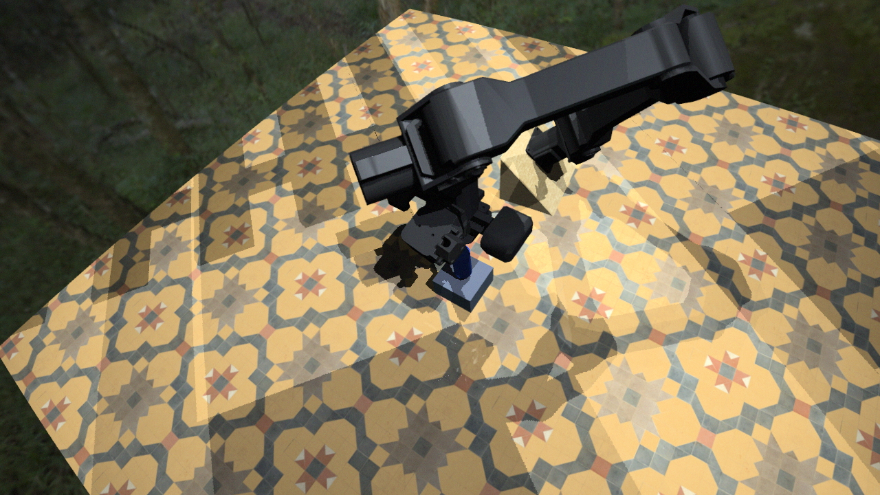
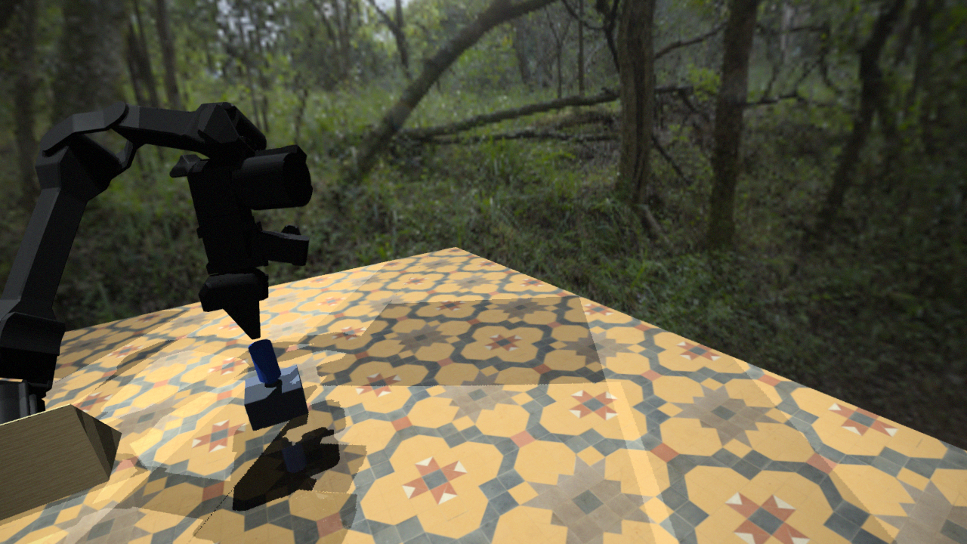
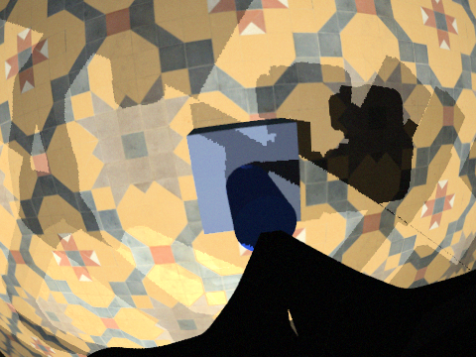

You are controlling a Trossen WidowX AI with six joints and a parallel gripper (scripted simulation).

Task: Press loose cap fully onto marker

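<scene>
The blue cap point(image 1: 464, 265) point(image 2: 264, 363) point(image 3: 258, 200) sits over the top of the upright marker, whose dark lower part point(image 2: 272, 383) shows as a short band between cap and block. The grey-blue holder block point(image 1: 470, 293) point(image 2: 276, 407) point(image 3: 208, 198) stands flat on the table. My gripper point(image 2: 256, 336) point(image 3: 271, 241) is shut, with nothing between its fingers. Its joined tips point down right at the top of the cap; whether they touch it I cannot tell. In the top view the gripper body hides the fingertips and the cap's top.
A pale wooden wedge-shaped block point(image 1: 533, 175) point(image 2: 50, 459) stands near the arm's base, partly below the arm in the top view. The patterned table top point(image 1: 320, 394) point(image 2: 608, 473) carries strong shadows, and its far edges show in the top and exterior views.
</scene>
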